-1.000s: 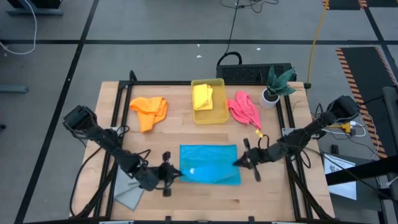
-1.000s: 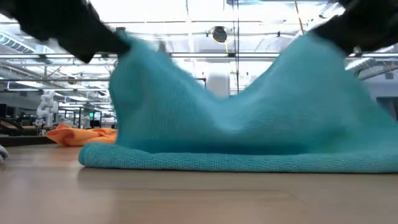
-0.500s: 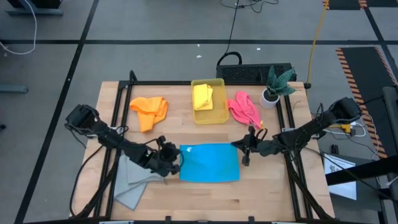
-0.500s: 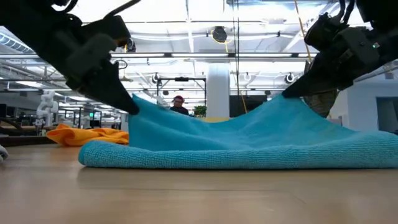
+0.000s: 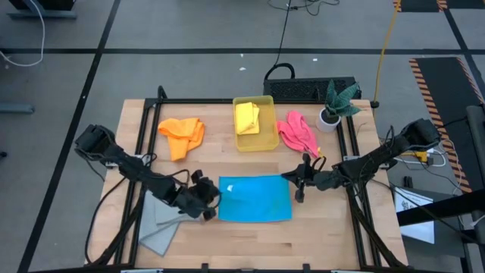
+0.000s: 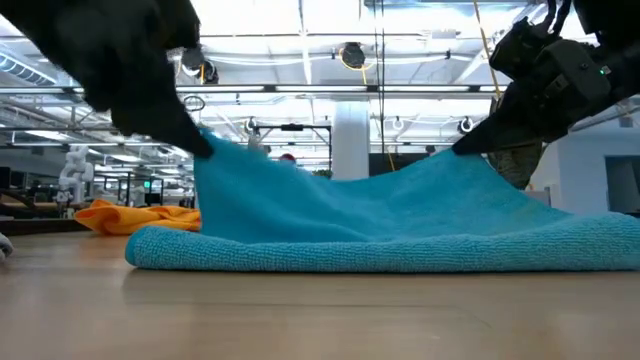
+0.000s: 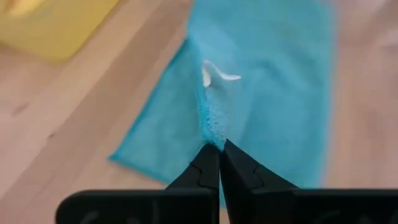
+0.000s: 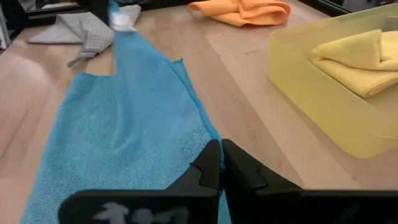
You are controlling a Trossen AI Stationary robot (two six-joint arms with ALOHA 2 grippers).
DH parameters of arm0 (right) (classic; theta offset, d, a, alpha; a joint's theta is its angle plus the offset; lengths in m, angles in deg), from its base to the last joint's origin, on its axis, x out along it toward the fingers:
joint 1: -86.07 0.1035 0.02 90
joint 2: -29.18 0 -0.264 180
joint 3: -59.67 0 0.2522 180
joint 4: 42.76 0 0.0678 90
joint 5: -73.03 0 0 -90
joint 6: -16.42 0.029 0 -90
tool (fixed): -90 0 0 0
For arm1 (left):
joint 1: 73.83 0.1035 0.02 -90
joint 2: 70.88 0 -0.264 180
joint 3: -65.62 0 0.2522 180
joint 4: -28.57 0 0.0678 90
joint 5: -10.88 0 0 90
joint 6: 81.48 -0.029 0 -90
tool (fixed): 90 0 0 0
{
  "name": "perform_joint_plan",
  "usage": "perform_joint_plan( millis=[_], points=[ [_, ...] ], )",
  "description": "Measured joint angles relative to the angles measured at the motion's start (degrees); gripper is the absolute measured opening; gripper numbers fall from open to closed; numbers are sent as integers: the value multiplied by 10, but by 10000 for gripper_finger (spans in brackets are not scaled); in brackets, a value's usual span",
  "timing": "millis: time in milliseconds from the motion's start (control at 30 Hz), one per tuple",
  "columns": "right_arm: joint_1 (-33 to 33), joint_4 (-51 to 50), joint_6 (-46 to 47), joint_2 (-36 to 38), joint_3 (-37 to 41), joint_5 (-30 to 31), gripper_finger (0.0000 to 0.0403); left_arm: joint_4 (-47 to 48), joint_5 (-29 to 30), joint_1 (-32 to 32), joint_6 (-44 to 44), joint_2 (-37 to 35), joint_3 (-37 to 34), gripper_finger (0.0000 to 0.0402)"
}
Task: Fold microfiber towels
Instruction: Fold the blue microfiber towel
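High view: we see the bright blue microfiber towel (image 5: 255, 199) partly lifted at the table's front centre, the left gripper (image 5: 213, 202) and right gripper (image 5: 292, 179) each pinched on a corner. Low view: both corners lifted. Left wrist view: fingers clamped on blue cloth beside a small white tag (image 7: 214, 75), no legible writing. Right wrist view: fingers likewise clamped.

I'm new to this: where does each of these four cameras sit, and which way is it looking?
High view: overhead, straight down; both arms, wooden table.
Low view: at tabletop height, across the bright blue microfiber towel into the room.
Left wrist view: on the left arm; left gripper pinching the towel.
Right wrist view: on the right arm; right gripper pinching it.
All four share the towel.
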Motion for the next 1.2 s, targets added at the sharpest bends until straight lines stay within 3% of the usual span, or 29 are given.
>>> perform_joint_plan(
  millis=[433,600,800,967,1100,1167,1200],
  points=[
    [-35,-5,-5,-8,21,6,0,38,44,65,1,66,-1,6],
    [-52,-1,-22,-8,43,94,0,37,122,75,-62,50,0,8],
    [-69,93,-104,-8,60,111,0,36,98,110,-110,51,0,5],
    [-43,132,-130,-8,60,-23,0,21,62,78,-134,35,-1,4],
    [20,168,-96,-8,61,-249,0,-13,24,13,-152,9,-1,6],
    [71,207,-66,-8,61,-339,0,-73,-35,-24,-175,-4,0,7],
    [99,224,-55,-8,61,-348,0,-106,-76,-44,-195,-7,1,4]
  ],
)
